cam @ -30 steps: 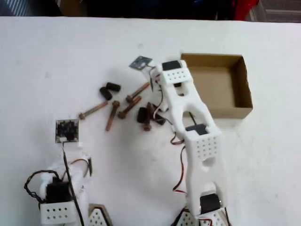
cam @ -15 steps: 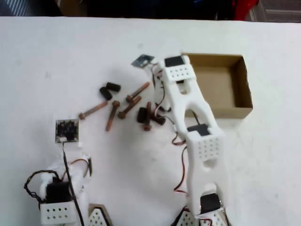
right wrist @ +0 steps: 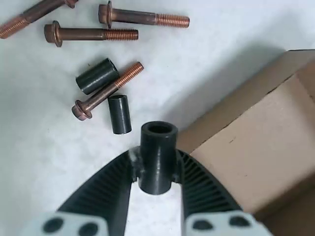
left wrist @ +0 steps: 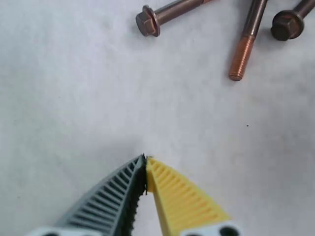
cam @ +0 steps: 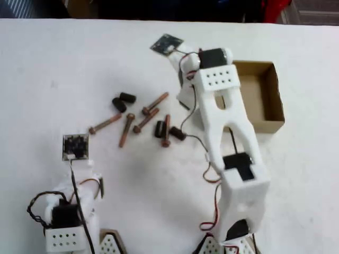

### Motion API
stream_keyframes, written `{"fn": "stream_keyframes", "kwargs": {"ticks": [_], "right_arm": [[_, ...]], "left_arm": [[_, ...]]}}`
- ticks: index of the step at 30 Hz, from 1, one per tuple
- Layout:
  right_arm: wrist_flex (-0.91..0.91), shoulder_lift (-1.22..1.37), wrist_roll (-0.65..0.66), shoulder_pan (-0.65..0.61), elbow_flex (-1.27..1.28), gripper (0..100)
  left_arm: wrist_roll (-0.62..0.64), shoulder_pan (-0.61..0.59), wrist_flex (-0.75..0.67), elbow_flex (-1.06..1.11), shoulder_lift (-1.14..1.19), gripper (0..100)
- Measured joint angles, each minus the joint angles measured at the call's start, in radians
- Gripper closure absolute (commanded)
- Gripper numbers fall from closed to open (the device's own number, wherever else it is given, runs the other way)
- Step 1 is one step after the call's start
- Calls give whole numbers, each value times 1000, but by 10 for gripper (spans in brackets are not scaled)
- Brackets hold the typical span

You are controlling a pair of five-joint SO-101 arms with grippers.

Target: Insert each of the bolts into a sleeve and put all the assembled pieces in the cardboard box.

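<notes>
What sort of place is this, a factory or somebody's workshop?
Probably a small robotics lab or hobby bench, not a factory. Two white plastic arms sit at a plain white table, and bolts, black sleeves and a cardboard box are laid out like a practice job.

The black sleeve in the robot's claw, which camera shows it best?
The right wrist view. There the sleeve sits clamped in the right gripper, its hollow end in plain sight. In the high view the right arm's wrist covers that spot. The left wrist view looks at bolts on the table instead.
</notes>
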Motion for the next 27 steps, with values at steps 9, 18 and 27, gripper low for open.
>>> {"fn": "stream_keyframes", "kwargs": {"ticks": [9,18,27], "right_arm": [[0,-443,0,-5,279,982],[-74,-948,-11,-5,701,982],[-255,-1292,-11,-5,1122,982]], "left_arm": [[0,0,0,0,0,977],[0,0,0,0,0,977],[0,0,0,0,0,977]]}}
